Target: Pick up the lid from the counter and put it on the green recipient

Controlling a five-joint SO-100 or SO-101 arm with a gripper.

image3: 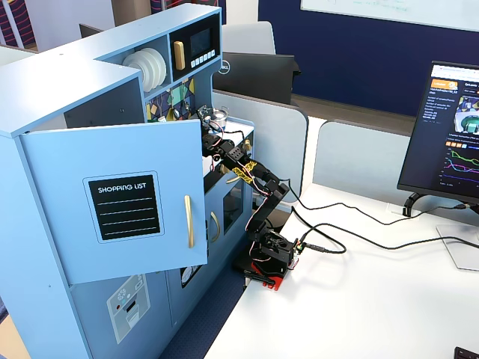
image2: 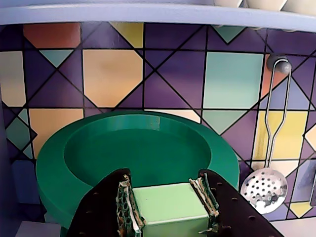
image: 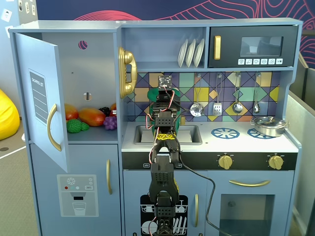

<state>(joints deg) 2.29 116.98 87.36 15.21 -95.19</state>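
In the wrist view my gripper [image2: 165, 178] is shut on the pale green square knob [image2: 170, 207] of the lid [image2: 148, 148], a round dark-green disc with a raised rim. The lid is held tilted in front of the tiled back wall. In a fixed view the gripper [image: 165, 90] is at the back of the counter above the sink, and dark green edges of the lid [image: 141, 95] show beside it. The green recipient is hidden behind the arm and under the lid; I cannot tell whether the lid touches it.
A sink [image: 189, 133] lies under the arm. A blue burner ring [image: 225, 132] and a low steel pot [image: 268, 126] sit to the right. Utensils hang on the wall, with a skimmer [image2: 264, 188] close by. The fridge door [image: 42, 98] stands open at the left.
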